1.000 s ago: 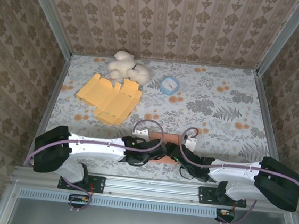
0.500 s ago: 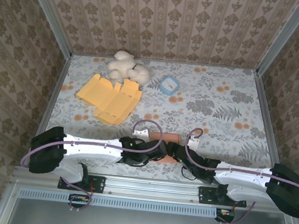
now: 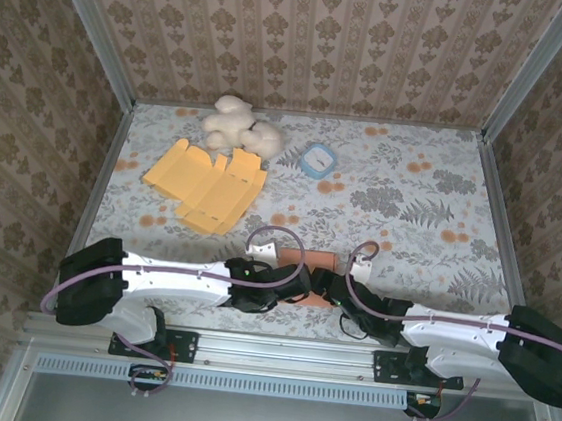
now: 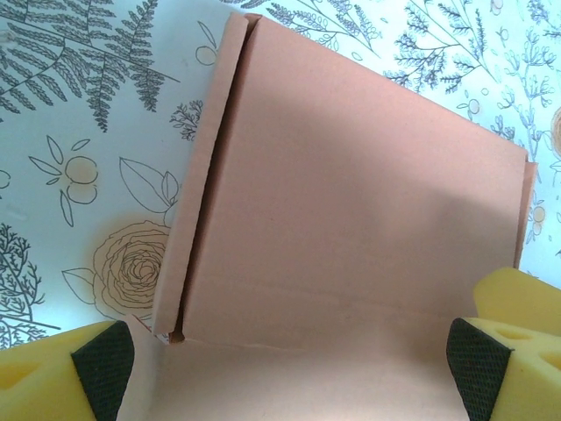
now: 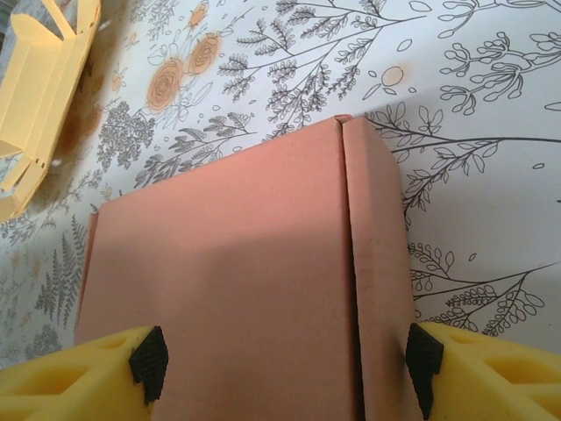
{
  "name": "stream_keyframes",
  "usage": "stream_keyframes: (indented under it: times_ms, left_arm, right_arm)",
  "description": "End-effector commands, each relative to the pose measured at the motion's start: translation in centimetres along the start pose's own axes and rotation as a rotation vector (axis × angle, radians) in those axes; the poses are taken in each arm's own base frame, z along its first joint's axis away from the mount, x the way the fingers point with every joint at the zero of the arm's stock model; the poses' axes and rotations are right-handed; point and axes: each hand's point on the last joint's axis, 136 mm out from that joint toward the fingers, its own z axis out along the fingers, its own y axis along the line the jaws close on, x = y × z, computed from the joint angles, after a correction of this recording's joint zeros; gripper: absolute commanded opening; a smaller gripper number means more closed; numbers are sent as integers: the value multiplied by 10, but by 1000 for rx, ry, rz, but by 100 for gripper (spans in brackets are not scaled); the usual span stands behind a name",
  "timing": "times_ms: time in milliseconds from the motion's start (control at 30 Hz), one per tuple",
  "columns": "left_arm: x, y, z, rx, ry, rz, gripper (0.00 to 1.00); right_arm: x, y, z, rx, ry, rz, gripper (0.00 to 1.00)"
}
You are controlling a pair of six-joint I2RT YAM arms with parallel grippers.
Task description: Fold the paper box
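The paper box [image 3: 312, 260] is salmon-pink with its lid down, lying at the near middle of the table. In the left wrist view the paper box [image 4: 351, 193] shows its flat lid and a side wall on the left. My left gripper [image 4: 289, 368] is open, its black pads [image 4: 103, 368] standing on either side of the box's near end. My right gripper [image 5: 285, 364] is open too. One of its fingers [image 5: 88, 373] lies over the lid of the paper box [image 5: 228, 263], the other at its right side wall. Seen from above, the left gripper [image 3: 296, 289] and right gripper [image 3: 329, 294] meet over the box.
A flat, unfolded yellow cardboard blank [image 3: 208, 185] lies at the back left, with a white plush toy [image 3: 238, 126] behind it and a small blue-rimmed round object [image 3: 318, 160] to the right. The yellow blank [image 5: 35, 105] also shows at the right wrist view's left edge. Patterned walls enclose the table.
The right arm's shoulder has swung out to the right and its wrist has crept slightly left along the box. The left arm and the box have barely moved.
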Motion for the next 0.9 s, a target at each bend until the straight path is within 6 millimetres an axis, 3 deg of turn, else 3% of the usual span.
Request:
stream_keyframes:
  times_ms: [0,533,867]
  left_arm:
    - [6,6,8,-26,16,0,96]
    - [28,-12,15,36,105,-19,95]
    - [25,-16,14,64,87,-54,85]
  right_arm:
    - [-5,32,0,-94,-6,39,75]
    - [1,32,6,-103,6,68,74]
    - [2,32,6,-108,10,72,72]
